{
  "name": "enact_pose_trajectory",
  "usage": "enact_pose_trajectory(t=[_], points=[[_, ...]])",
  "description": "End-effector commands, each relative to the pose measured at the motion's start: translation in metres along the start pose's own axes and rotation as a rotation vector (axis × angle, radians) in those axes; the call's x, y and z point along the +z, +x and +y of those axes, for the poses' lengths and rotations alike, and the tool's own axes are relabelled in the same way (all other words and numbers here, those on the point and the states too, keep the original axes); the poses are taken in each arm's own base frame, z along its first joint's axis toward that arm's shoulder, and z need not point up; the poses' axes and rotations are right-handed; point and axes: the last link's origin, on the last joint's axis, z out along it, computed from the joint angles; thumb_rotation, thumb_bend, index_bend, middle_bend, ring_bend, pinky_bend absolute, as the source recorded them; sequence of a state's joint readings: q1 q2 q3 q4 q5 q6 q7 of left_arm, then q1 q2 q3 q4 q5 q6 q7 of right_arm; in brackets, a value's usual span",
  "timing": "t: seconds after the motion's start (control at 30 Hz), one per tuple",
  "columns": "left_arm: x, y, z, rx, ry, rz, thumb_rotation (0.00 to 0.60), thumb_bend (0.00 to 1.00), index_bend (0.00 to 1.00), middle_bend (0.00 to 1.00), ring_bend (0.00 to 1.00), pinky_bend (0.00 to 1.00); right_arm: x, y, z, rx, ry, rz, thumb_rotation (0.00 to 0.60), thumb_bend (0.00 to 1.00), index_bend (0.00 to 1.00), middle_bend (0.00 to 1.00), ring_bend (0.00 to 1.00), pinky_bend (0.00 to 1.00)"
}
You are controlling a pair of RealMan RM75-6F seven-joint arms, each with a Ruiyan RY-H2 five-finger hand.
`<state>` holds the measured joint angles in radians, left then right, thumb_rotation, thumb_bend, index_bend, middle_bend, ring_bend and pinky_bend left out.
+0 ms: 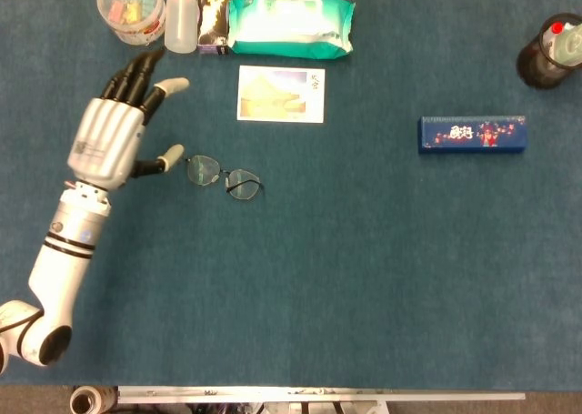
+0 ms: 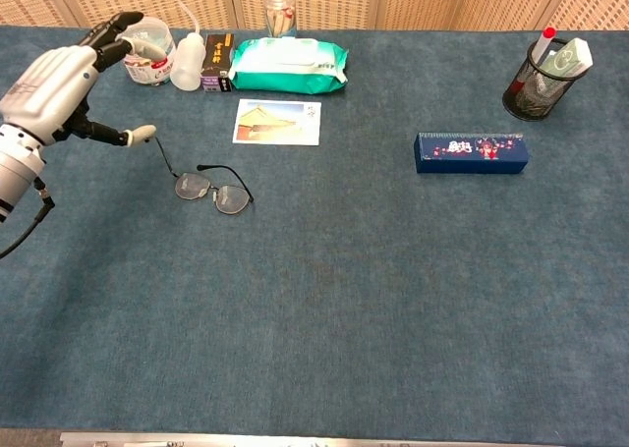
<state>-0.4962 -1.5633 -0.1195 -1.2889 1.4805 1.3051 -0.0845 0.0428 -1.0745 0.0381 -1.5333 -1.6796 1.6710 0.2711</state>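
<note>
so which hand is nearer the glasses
Left. The left hand hovers open just left of the glasses, thumb near their temple arm; the right hand is not in view.

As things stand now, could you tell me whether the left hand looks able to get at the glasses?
Probably yes. The left hand is open, its thumb close by the near lens of the glasses, and bare table surrounds them, so nothing blocks the way.
</note>
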Motion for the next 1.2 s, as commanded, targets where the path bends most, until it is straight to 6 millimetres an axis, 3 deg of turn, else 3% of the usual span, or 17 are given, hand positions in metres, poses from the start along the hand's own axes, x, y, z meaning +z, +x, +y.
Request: enact_pose_trajectory(t=[0.03,1.2], points=[[0.001,-0.004,0.006,0.000,-0.012,-0.011,0.600,0.20,0.22,0.00,0.00,0.14,0.000,0.000,0.000,0.000,0.000,0.000,0.600,0.24,0.27,0.35,0.23,0.22],[0.010,-0.066,0.054,0.054,-0.102,-0.156,0.600,0.20,0.22,0.00,0.00,0.14,-0.005,0.007,0.001,0.016,0.012,0.018,0.600,0.24,0.27,0.35,0.23,0.22]])
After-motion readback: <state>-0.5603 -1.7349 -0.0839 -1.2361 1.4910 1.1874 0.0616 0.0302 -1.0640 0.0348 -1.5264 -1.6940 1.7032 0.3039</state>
